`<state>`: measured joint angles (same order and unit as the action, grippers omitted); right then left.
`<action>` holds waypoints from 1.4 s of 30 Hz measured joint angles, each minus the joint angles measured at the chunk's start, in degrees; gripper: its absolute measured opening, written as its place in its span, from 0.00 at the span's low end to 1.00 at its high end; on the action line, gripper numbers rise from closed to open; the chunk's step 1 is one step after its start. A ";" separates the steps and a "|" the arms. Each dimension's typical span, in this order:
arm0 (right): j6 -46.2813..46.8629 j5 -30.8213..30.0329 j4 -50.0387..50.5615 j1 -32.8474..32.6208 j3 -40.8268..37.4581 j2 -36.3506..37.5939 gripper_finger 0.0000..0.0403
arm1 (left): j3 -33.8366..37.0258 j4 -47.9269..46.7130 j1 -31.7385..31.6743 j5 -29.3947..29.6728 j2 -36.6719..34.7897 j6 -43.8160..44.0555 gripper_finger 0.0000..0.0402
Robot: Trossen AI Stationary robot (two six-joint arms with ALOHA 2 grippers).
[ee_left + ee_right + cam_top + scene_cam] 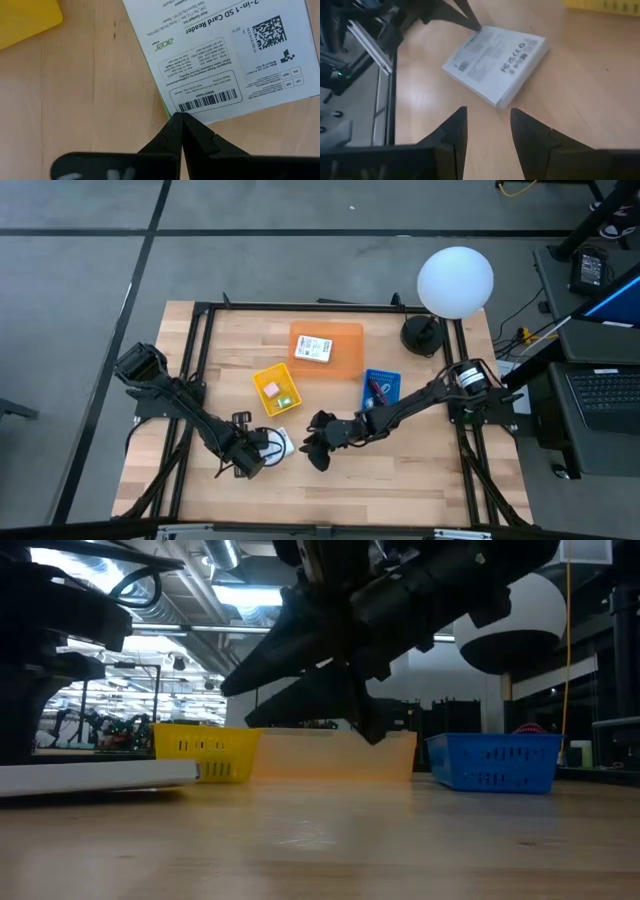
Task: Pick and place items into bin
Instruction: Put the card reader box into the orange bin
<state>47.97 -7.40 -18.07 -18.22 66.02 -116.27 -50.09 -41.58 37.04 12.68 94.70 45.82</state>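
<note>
A white labelled packet [281,443] lies flat on the wooden table, near the front middle. It also shows in the left wrist view [225,55] and in the right wrist view [495,57]. My left gripper [262,453] is shut, and its tips [181,116] are at the packet's edge. My right gripper [313,448] is open and empty just to the right of the packet, and its fingers [455,130] point at the packet's near corner without touching it. My left gripper's shut fingertips [175,122] meet the packet's edge near a corner [172,111]. They slant down from the table's left. The packet lies flat on the table. I cannot tell whether the tips pinch the edge or only rest against it.
A yellow bin [262,380] holds pink and green blocks. An orange bin [345,340] holds another white packet [313,348]. A blue bin [390,378] holds a dark red cord [376,390]. A globe lamp [455,280] stands at the far right corner. A black frame [300,308] runs along the table's edges.
</note>
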 joint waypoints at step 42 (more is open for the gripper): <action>2.37 4.56 8.01 2.21 12.15 -11.32 0.32 | 0.13 2.36 0.02 4.80 0.02 -0.06 0.01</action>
<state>50.34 -2.84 -10.07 -16.01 78.17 -127.59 -49.95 -39.22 37.06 17.48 94.72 45.76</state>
